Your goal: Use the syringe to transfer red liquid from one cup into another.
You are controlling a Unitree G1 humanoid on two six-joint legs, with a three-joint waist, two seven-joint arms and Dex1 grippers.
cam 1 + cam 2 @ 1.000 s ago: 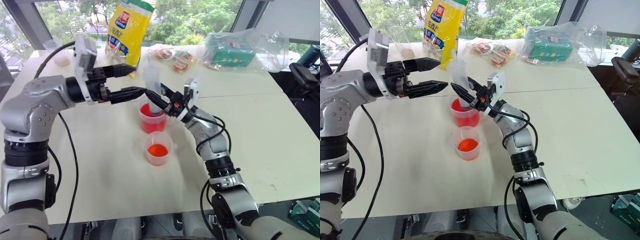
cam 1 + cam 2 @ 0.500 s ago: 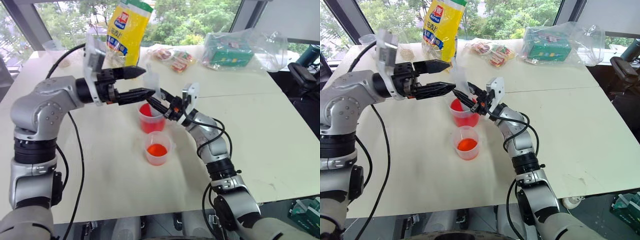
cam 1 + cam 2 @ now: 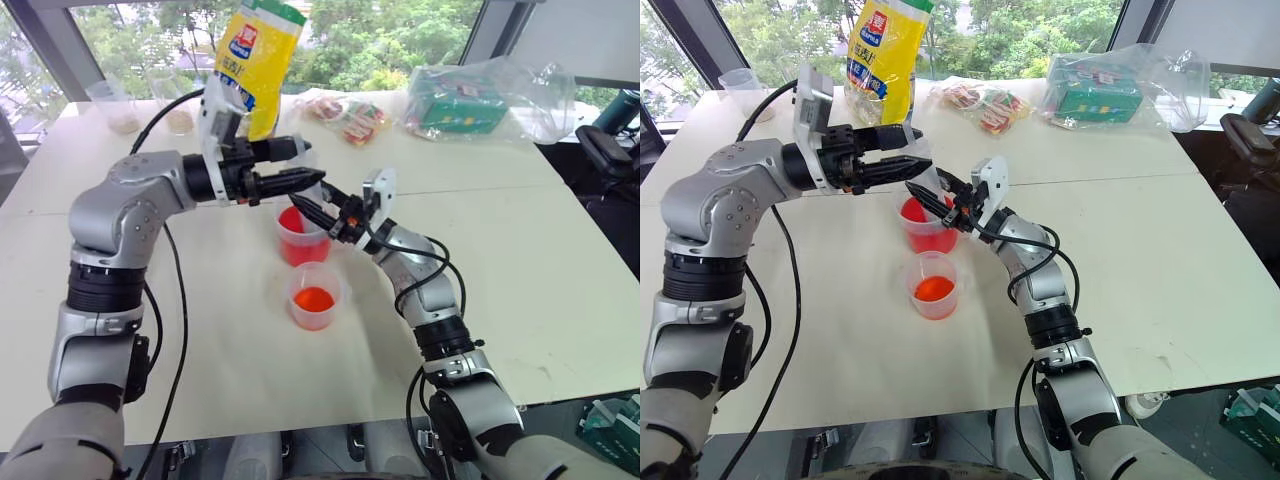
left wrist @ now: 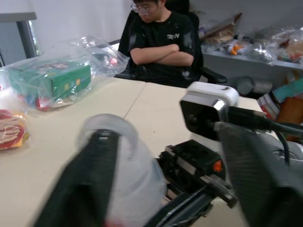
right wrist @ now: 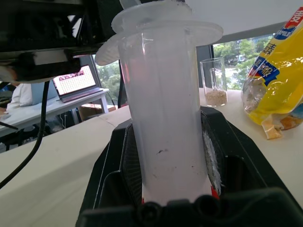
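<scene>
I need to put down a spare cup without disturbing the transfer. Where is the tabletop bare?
Bare tabletop lies right of the right arm, in front of the bagged green box, and on the near side in front of the smaller cup. It is crowded around the larger cup, where both hands meet at the syringe, and along the far edge by the yellow bag.

daylight is pouring in from the windows (image 3: 400, 40) behind the bench (image 3: 520, 260), leaving it evenly bright with faint shadows. in the left wrist view, the close black fingers (image 4: 80, 189) are blurring heavily.
</scene>
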